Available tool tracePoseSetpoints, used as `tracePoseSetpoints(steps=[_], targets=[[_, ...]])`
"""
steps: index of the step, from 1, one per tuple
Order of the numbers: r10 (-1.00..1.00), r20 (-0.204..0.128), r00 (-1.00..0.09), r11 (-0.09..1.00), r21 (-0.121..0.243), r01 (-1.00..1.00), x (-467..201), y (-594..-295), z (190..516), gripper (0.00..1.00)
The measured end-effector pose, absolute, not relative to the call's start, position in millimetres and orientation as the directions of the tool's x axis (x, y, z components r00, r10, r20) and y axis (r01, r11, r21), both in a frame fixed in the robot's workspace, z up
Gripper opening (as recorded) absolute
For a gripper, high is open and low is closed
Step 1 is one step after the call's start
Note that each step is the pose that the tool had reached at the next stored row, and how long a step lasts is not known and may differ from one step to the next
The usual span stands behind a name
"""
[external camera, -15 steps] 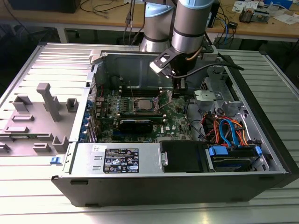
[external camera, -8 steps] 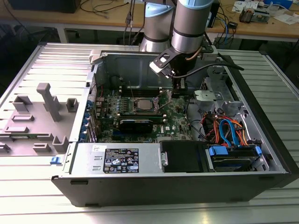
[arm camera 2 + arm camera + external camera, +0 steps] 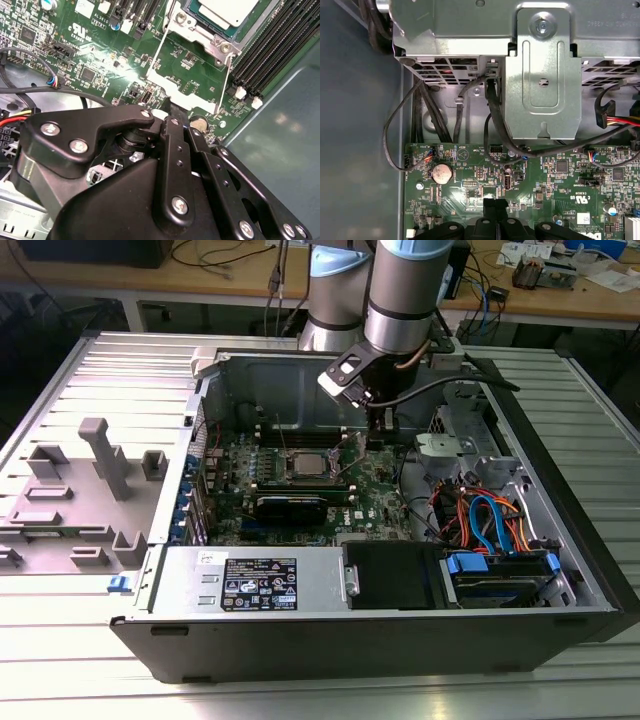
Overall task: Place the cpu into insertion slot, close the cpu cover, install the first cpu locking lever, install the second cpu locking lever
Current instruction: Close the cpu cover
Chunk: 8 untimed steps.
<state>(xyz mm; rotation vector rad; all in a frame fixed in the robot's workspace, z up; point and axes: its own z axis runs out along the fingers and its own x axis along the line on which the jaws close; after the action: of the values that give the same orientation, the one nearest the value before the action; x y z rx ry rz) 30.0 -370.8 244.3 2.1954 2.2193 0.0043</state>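
The cpu (image 3: 227, 9) lies flat in the insertion slot (image 3: 200, 35), its pale metal top showing; in the exterior view the cpu (image 3: 305, 464) sits mid-board on the green motherboard (image 3: 375, 502). The cpu cover (image 3: 180, 86) stands swung open from the slot's edge. Its thin side rails and silvery end bar frame a window onto green board. My gripper (image 3: 181, 119) is shut with nothing between the fingers, its tips right at the cover's free end bar. In the exterior view the gripper (image 3: 379, 430) hangs to the right of the slot. The shut fingertips (image 3: 490, 204) hover over the board.
A metal drive cage (image 3: 540, 75) and black cables (image 3: 492, 125) rise beside the board, near a coin battery (image 3: 441, 173). Black memory slots (image 3: 280, 40) flank the socket. A power supply (image 3: 250, 582) fills the case front; orange and blue cables (image 3: 490, 520) lie at the exterior view's right.
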Motion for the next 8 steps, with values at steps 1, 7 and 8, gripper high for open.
tracePoseSetpoints(steps=[1,7,8], targets=[[1.000,-0.012,-0.011,0.011,0.016,1.000,29.4,-370.9,244.3,0.11],[1.000,-0.012,-0.011,0.011,0.016,1.000,27.8,-370.8,244.2,0.11],[1.000,-0.012,-0.011,0.011,0.016,1.000,27.8,-370.8,244.2,0.11]])
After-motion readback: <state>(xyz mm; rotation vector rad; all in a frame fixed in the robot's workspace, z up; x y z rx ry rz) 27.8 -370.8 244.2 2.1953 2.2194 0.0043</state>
